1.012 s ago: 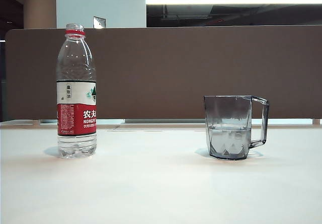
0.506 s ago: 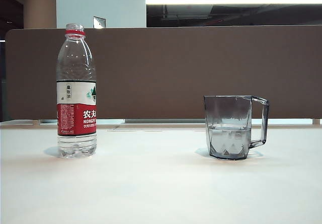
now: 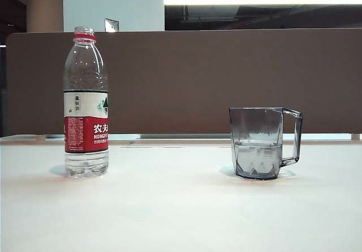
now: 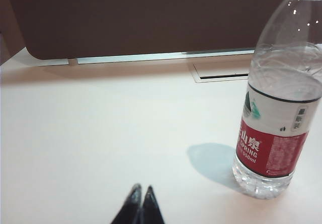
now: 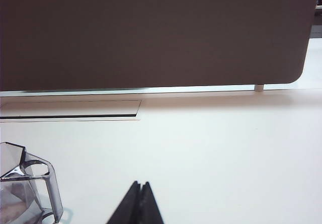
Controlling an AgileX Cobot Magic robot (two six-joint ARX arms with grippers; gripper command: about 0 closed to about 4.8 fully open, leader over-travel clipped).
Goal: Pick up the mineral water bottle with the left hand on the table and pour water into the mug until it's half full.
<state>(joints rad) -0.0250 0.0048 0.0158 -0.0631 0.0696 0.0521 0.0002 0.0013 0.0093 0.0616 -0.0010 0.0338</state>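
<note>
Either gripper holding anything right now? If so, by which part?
Nothing is held. The left gripper and right gripper are both shut on nothing above the table; the mineral water bottle and mug stand free.

The exterior view sits low, level with the table (image 3: 181, 206), facing the brown partition (image 3: 226, 82); both wrist views, seemingly nearer, share it.

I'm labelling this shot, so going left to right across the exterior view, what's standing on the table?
mineral water bottle → mug, its handle on the right side, both upright on the white table. Neither gripper shows in this view.
</note>
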